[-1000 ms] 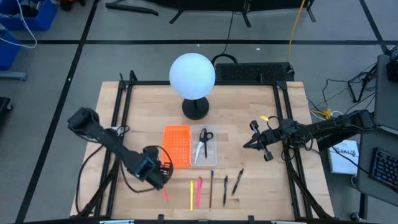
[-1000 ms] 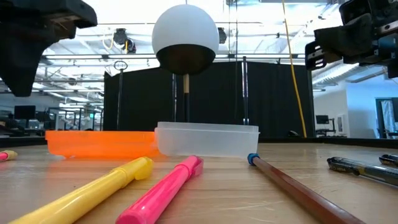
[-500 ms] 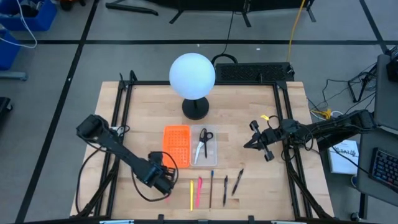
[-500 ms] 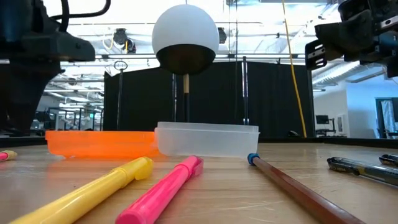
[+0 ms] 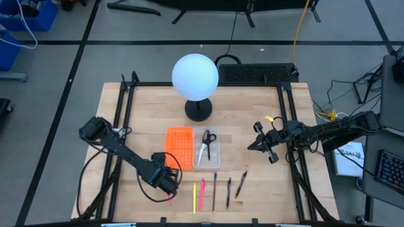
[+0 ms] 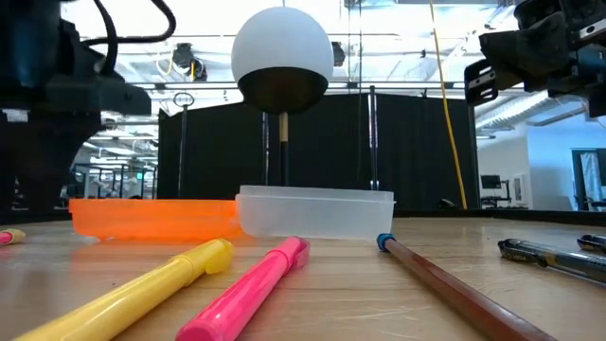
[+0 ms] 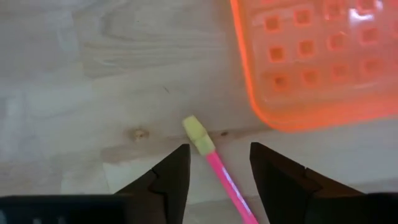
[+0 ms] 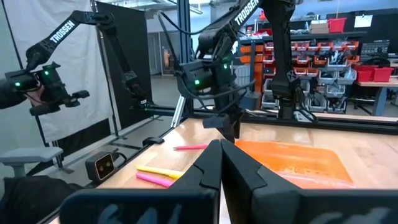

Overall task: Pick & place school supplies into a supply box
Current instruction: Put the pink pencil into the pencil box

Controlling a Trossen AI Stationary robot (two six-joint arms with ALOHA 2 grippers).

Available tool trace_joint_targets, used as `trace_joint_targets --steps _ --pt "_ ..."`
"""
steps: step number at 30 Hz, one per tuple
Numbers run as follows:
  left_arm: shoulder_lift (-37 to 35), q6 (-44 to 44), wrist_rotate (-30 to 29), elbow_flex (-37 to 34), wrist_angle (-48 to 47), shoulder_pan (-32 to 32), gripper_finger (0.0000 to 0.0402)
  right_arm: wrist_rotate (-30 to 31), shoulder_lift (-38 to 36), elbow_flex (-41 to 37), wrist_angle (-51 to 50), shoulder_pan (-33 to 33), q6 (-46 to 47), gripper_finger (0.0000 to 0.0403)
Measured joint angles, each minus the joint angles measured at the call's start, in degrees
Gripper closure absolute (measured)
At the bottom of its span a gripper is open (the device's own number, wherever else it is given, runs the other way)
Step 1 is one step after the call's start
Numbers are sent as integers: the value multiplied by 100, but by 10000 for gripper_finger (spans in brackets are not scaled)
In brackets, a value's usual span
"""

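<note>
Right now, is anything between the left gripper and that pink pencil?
Nothing visible. The left gripper is open with the pink pencil lying between its fingers; the orange tray sits off to the side.

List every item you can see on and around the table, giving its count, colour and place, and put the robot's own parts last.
Globe lamp: one, white on a black base, back centre of the table.
Supply box: one, clear tray joined to an orange perforated half, mid-table.
Scissors: one pair, black handles, silver blades, inside the clear tray.
Yellow marker: one, front edge.
Pink marker: one, beside the yellow one.
Dark pens: two, plus one brown pencil with a blue end, right of the markers.
Pink pencil: one, pale eraser tip, on the wood near the orange half's corner.
Left gripper: one, dark, open, fingers either side of the pink pencil.
Right gripper: one, dark, shut, raised right of the box.
</note>
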Motion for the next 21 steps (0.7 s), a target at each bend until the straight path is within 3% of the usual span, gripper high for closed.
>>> trace_joint_targets --steps 14,21 --pt "-42 35 180 -754 916 122 268 4 0 0 35 0 -127 403" --pt "-45 278 347 -853 1139 135 347 7 2 0 32 0 -111 403"
